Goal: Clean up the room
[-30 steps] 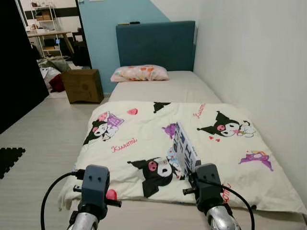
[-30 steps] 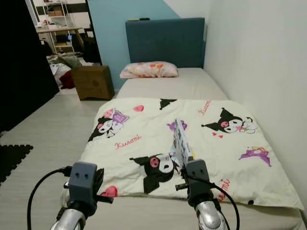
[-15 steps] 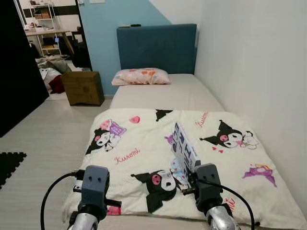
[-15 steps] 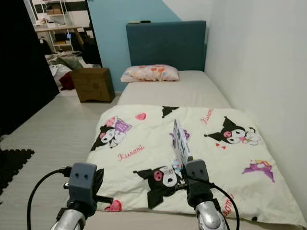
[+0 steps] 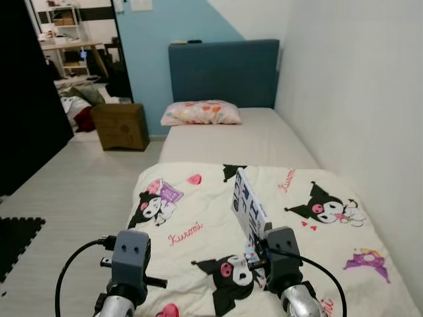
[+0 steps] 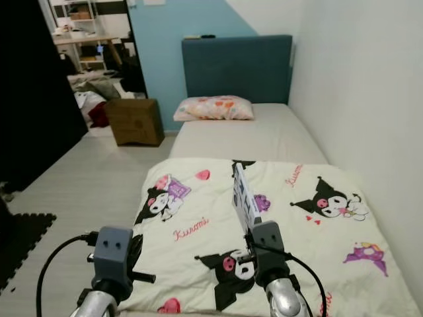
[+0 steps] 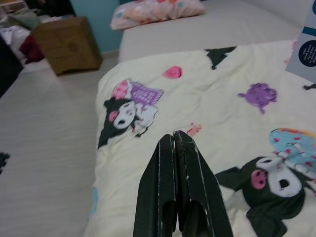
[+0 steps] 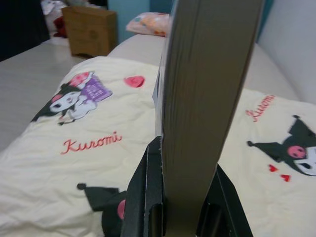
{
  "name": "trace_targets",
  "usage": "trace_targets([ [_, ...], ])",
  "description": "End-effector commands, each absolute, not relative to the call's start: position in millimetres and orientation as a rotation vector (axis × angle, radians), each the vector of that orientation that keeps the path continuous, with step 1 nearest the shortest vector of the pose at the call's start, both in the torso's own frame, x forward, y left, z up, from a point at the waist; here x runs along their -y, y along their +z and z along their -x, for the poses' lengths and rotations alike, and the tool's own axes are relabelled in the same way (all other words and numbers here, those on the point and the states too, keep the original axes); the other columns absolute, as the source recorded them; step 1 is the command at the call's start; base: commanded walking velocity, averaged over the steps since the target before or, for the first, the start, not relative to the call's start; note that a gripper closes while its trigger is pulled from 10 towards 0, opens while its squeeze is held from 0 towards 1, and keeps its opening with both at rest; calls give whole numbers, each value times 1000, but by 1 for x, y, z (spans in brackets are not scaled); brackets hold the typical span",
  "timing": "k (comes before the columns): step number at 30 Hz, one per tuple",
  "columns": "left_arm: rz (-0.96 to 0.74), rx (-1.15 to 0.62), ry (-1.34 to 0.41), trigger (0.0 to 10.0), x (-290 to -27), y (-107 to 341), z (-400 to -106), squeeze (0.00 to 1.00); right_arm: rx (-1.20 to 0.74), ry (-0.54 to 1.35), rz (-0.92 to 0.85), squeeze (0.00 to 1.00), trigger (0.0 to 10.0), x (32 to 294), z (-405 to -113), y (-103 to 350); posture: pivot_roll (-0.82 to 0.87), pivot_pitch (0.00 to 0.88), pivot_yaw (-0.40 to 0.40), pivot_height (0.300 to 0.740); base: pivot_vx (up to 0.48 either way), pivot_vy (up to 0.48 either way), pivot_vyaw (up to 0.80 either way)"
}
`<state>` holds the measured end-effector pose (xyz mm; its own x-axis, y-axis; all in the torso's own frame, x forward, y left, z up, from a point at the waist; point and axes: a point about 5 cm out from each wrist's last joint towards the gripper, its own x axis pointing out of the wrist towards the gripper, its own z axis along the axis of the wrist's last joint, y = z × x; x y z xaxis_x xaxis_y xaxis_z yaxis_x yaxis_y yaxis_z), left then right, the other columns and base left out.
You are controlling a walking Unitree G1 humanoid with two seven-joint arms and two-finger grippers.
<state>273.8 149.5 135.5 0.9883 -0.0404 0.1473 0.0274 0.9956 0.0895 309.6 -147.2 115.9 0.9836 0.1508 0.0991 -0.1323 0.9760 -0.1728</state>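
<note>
A book (image 5: pixel 250 209) with a white cover printed with dark blue circles is held upright, clamped at its lower edge between the two black fingers (image 8: pixel 143 197) of the right gripper (image 8: pixel 183 207). In the right wrist view the book's page block is seen rising straight up out of the gripper, one finger pressed against each cover. The book is carried in the air over the near end of a cream Kuromi-print blanket (image 5: pixel 198 218), apart from the fabric.

The left gripper (image 7: pixel 178 148) is held out beside it, over the blanket's left part, with its fingers pressed together on nothing.

The blanket is spread across the foot half of a bed (image 5: pixel 258 135) set against a white wall (image 5: pixel 357 99). A patterned pink pillow (image 5: pixel 201 113) lies at the far end, before a dark blue headboard (image 5: pixel 223 72). A brown cardboard box (image 5: pixel 121 126) stands on the pale floor (image 5: pixel 79 178) left of the bed, near an open doorway.
</note>
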Motion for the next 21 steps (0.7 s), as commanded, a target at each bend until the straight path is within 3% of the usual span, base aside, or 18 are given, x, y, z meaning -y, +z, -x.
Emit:
trace_targets([
  [1, -85, 139, -32, 10000, -151, 132, -271, 0, 151, 134, 153, 0, 10000, 148, -307, 120, -58, 100, 27, 715, 0, 0, 0],
  [9, -81, 143, -35, 10000, -149, 132, -270, 0, 156, 129, 150, 0, 10000, 150, -306, 121, -61, 96, 29, 740, 0, 0, 0],
  [21, -93, 124, -45, 10000, -147, 127, -269, 0, 97, 151, 123, 0, 10000, 147, -305, 110, -54, 96, 33, 740, 0, 0, 0],
])
